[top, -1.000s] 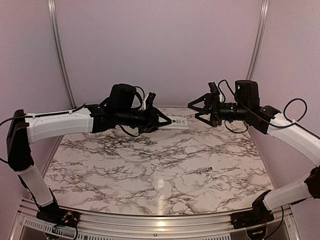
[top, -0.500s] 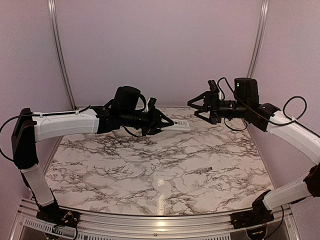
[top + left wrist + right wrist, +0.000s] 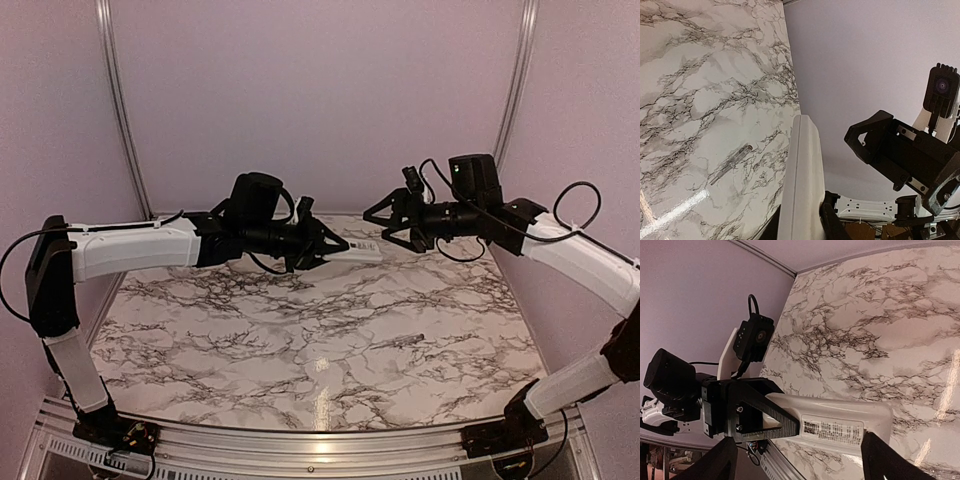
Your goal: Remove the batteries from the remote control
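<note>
Risking, by judgement, knocking the remote control loose by closing in off-line with the right gripper, levering the free end out of a pinch at one short end only. Risking then dropping the white bar to the marble table, with nothing beneath it for support. Risking also squeezing on the labelled face showing in the right wrist view, rather than on the battery cover, and gaining nothing. Not seeing the batteries in any view; presumably sitting inside the body, with no open recess showing.

Pinching the remote control by its near end in the left gripper, fingers pressed in against both sides, holding it out roughly level and well above the table, toward the right gripper. Holding the right gripper spread wide, gripping nothing, facing the remote's free end and sitting just beside it, contact not evident. Framing the bar between its own fingers in the right wrist view. Leaving a thin grey stick lying on the marble, well apart from both grippers.
</note>
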You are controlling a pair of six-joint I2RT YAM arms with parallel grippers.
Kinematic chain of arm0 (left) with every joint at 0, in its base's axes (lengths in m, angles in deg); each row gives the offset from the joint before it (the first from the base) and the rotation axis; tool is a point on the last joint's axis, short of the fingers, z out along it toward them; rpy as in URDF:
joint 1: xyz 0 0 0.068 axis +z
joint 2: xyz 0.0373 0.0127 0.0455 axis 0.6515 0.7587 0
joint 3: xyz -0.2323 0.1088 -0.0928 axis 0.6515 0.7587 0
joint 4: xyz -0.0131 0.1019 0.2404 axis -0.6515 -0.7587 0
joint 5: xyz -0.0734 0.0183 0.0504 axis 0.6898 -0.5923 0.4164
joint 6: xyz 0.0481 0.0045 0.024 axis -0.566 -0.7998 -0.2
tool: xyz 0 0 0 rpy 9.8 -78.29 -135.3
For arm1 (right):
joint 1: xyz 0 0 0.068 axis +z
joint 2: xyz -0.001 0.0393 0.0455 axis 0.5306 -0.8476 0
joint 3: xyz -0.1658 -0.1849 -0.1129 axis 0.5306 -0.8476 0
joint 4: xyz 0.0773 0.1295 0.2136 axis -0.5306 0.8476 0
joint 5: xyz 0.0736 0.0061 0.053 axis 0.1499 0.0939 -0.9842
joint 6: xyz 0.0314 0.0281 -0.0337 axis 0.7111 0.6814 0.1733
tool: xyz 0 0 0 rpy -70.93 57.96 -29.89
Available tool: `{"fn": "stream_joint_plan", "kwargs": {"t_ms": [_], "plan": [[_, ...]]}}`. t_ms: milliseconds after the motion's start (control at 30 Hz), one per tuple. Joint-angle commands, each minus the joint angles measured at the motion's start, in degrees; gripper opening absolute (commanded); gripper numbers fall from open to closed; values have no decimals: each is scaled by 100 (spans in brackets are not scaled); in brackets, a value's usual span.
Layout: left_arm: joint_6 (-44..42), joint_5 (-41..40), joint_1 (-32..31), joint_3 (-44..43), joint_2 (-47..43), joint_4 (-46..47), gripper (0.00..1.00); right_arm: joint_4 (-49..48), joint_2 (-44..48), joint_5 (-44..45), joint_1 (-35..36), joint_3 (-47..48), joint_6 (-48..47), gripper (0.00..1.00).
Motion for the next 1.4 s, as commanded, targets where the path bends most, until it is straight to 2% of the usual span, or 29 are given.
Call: {"fn": "stream_joint_plan", "kwargs": {"t_ms": [0, 233, 1367], "plan": [[-18, 49, 24, -176, 48, 246, 0, 270, -150, 190, 75, 321, -33, 84], [-68, 134, 17, -245, 95, 280, 0, 468, -304, 427, 274, 469, -74, 83], [-156, 223, 20, -252, 51, 385, 0, 661, -303, 600, 277, 426, -186, 81]]}}
